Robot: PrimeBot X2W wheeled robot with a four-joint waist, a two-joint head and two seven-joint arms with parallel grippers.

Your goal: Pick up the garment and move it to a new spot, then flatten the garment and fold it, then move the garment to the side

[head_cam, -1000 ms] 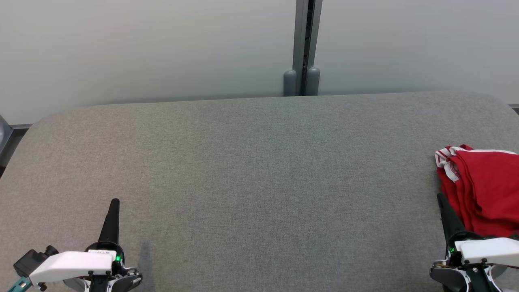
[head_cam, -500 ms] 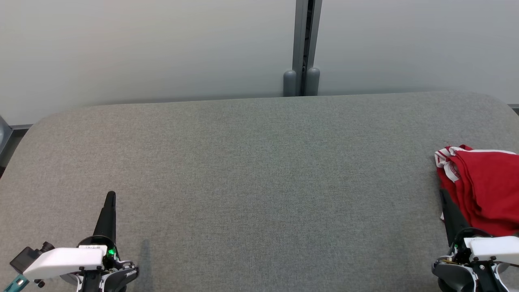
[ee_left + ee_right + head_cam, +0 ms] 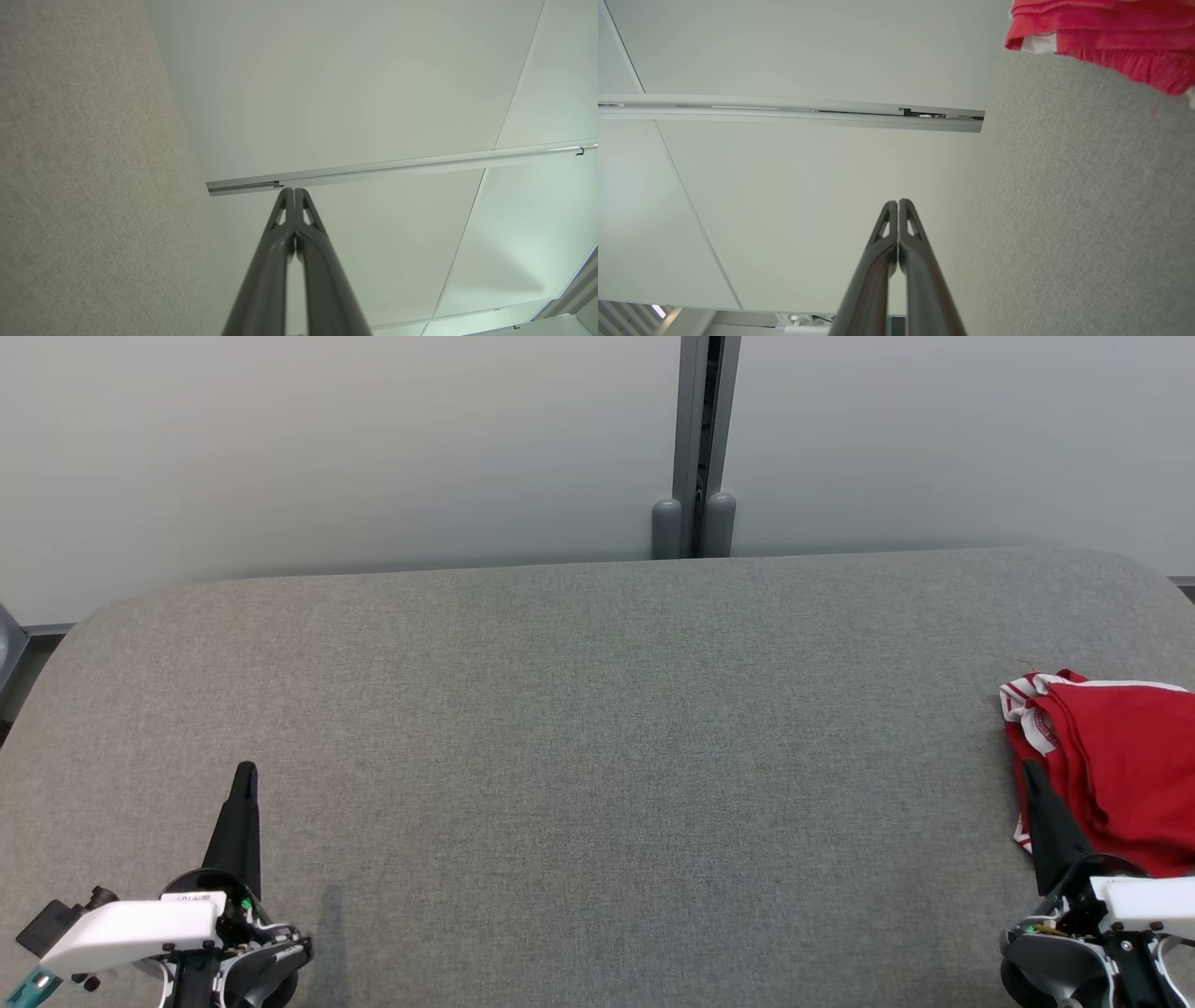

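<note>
The garment (image 3: 1120,765), red with white striped trim, lies folded in layers at the right edge of the grey table (image 3: 597,756); its edge also appears in the right wrist view (image 3: 1101,32). My right gripper (image 3: 1030,771) is shut and empty, its tip against the garment's left side in the head view. In its own wrist view the right gripper (image 3: 898,203) points past the table at the wall. My left gripper (image 3: 246,772) stands shut and empty over the table's near left. The left wrist view has that gripper (image 3: 293,191) with its fingertips pressed together.
A pale partition wall (image 3: 327,448) runs behind the table, with a grey vertical post (image 3: 698,448) at its middle. The table's fabric surface is rounded at the far corners.
Both grippers have risen a little. The left fingertip has also drifted slightly left and up the picture. The garment has stayed put.
</note>
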